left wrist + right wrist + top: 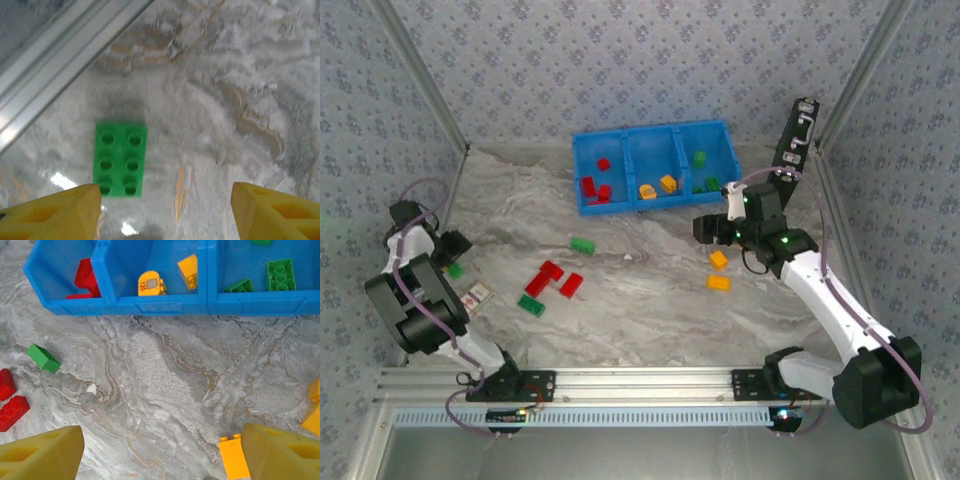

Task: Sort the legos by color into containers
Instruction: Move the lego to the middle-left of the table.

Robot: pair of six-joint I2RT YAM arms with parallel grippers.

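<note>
The blue bin (655,192) stands at the back with three compartments: red legos (594,186) on the left, orange ones (658,186) in the middle, green ones (704,172) on the right. My left gripper (165,195) is open low over the table. A green six-stud brick (120,160) lies just ahead of its left finger (55,212), not between the jaws. My right gripper (162,440) is open above bare table in front of the bin (165,305). An orange brick (232,457) lies on the table below its right finger (280,455).
Loose on the table are red bricks (544,277), green bricks (582,244) (531,305) and orange ones (718,271). A black upright case (796,130) stands at the back right. An aluminium rail (50,65) runs close beside the left gripper.
</note>
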